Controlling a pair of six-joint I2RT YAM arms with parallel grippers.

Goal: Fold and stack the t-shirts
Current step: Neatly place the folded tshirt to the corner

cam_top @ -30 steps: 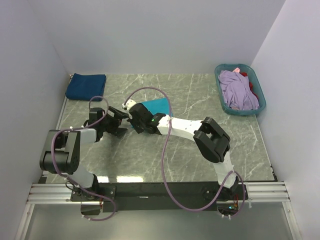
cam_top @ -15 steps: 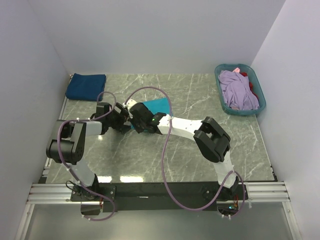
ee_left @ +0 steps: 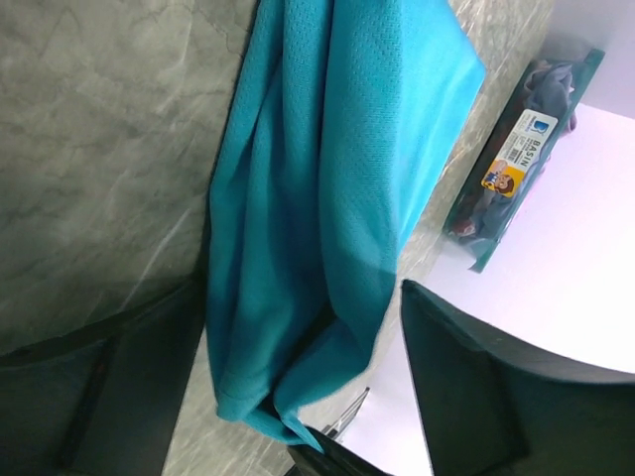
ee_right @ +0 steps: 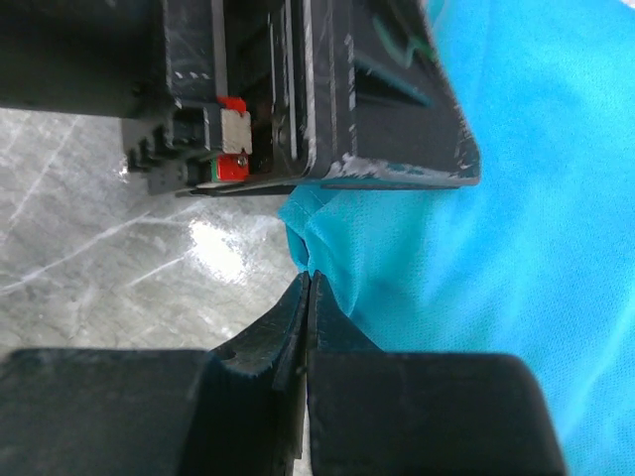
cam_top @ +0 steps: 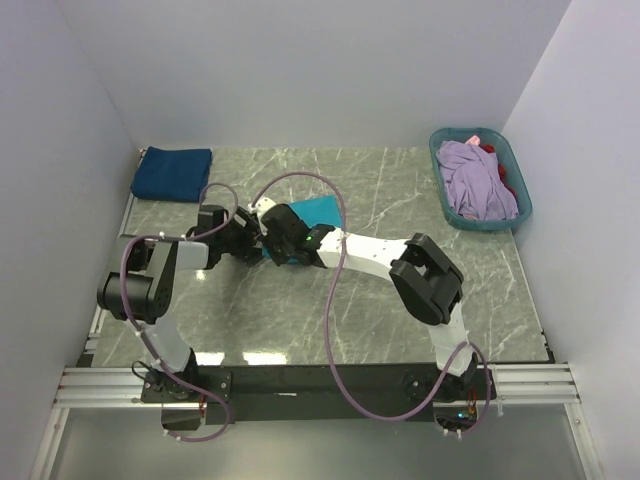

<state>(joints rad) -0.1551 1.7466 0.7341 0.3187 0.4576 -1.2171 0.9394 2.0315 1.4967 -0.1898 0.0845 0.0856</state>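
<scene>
With the teal t-shirt [cam_top: 320, 210] mid-frame on the table [cam_top: 420, 190] and the right gripper [ee_right: 309, 288] pinching its hem, the wide-open left gripper [ee_left: 298, 332] should close on the bunched end just beside that pinch.

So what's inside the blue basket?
A lavender t-shirt fills most of the basket, and a bit of a red t-shirt peeks out beside it. Anything underneath them is covered.
</scene>
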